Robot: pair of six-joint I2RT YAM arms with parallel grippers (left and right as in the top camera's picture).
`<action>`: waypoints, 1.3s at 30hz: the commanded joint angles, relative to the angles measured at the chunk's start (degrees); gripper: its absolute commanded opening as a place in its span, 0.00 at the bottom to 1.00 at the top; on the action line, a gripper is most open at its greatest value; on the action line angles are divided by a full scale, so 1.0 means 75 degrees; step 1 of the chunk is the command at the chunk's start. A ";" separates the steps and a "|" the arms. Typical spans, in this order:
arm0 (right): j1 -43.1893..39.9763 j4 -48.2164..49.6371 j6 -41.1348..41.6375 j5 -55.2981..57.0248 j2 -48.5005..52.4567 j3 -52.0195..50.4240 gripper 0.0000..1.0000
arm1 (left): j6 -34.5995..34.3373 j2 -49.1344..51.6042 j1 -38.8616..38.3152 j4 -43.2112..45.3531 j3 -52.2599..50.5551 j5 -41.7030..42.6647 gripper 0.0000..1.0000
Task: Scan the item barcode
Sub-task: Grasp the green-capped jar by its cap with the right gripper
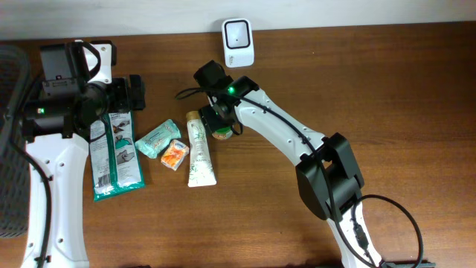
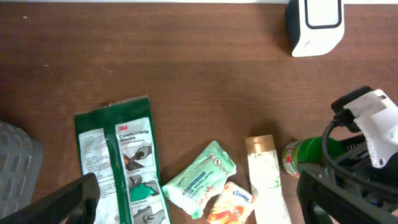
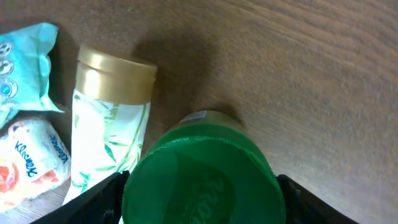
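Note:
A small jar with a green lid (image 3: 202,180) stands upright on the wooden table, just right of a white tube's gold cap (image 3: 117,71). My right gripper (image 3: 202,202) has a black finger at each side of that lid, and it is closing on the jar (image 1: 221,134). The white barcode scanner (image 1: 238,42) stands at the table's back edge, beyond the jar. My left gripper (image 2: 199,202) hangs open at the left, above the loose items and holding nothing; one of its fingers (image 2: 68,200) shows at the bottom left.
A green 3M gloves pack (image 1: 114,152), a teal tissue pack (image 1: 158,139), an orange Kleenex packet (image 1: 175,155) and the white bamboo-print tube (image 1: 199,152) lie in a row left of the jar. A black mesh basket (image 1: 11,149) stands at the far left edge.

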 commanded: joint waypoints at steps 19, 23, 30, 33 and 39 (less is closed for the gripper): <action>-0.0851 -0.0516 0.1349 0.0277 0.0099 -0.0006 0.55 | 0.0067 0.0012 0.0000 0.0026 0.0099 0.0082 0.99; -0.0860 -0.0609 0.1072 0.0274 0.0085 0.0052 0.52 | 0.0067 0.0012 0.0000 0.0026 0.0099 0.0082 0.99; -0.0863 -0.1332 -0.1647 0.0050 -0.0172 0.0659 0.52 | 0.0067 0.0012 0.0000 0.0026 0.0099 0.0082 0.99; -0.0863 -0.1661 -0.3520 -0.0743 -0.0210 0.0679 0.52 | 0.0070 0.0012 0.0000 0.0026 0.0099 0.0082 0.99; -0.0892 -0.2180 -0.6097 -0.1151 -0.0207 0.0673 0.57 | 0.0067 0.0012 0.0000 0.0026 0.0099 0.0082 0.99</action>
